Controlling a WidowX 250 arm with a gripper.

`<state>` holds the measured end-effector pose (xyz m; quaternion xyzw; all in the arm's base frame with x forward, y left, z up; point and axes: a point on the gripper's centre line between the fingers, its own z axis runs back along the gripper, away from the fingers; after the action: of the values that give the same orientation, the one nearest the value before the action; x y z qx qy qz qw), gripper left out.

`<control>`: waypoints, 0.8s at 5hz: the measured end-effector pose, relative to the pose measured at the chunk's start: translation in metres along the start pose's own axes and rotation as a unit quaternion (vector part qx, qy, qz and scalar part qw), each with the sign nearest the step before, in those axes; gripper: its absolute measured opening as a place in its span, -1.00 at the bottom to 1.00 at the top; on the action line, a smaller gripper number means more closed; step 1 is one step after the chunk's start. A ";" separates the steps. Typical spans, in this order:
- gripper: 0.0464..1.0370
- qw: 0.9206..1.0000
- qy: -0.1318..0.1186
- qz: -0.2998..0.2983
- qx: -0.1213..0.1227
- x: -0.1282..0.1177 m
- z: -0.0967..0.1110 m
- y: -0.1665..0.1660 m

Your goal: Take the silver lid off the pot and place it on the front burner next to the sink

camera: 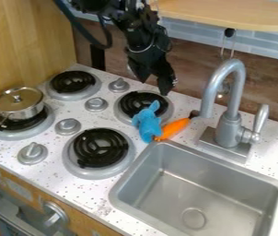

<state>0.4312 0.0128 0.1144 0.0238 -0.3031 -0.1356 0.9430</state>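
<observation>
The black gripper (154,86) hangs from the top over the back right burner (128,102), open with its fingers apart and nothing between them. Just below it in the view lies a blue plush toy (147,123), partly over that burner's front right edge. Against the toy's right side rests an orange carrot-like thing (175,127) with a dark end, lying slantwise on the counter between the burner and the faucet. The toy hides part of the burner.
A lidded metal pot (20,109) stands on the left burner. Two other burners and several grey knobs surround the stove area. The grey faucet (229,124) rises at the right, behind the sink (194,186). A wooden shelf (234,13) juts out at the top right.
</observation>
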 end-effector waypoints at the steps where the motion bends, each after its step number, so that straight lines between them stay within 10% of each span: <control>1: 0.93 1.000 0.021 0.001 -0.006 -0.013 -0.011 -0.003; 4: 0.93 0.988 0.036 0.114 0.096 -0.069 0.061 0.077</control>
<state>0.3606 0.1077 0.1344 0.0847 -0.2815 0.0034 0.9558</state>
